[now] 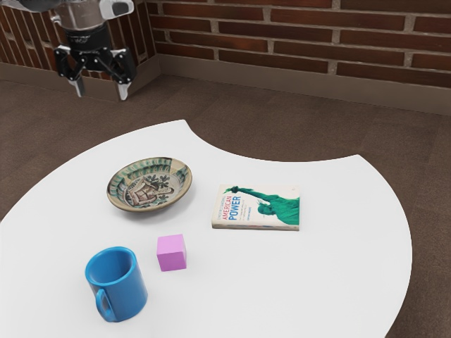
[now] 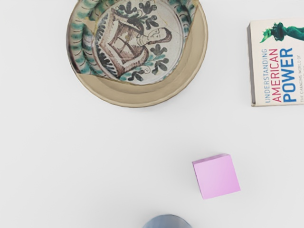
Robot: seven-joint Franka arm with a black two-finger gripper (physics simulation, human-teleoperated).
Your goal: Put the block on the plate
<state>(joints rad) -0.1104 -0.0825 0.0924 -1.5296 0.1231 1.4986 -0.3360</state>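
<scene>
Evidently, the end effector (image 1: 101, 92) stood open and empty, high above the tabletop (image 1: 338, 267). The block (image 1: 171, 255) lay well below it, near the mug (image 1: 120, 289) and apart from the plate (image 1: 149, 186). Handling, judged: light, rigid, low slip risk; a mid-height hold on two opposite flat faces, avoiding the mug, seemed best.

Block (image 1: 171, 254) between mug (image 1: 127, 294) and book (image 1: 246, 208)
</scene>
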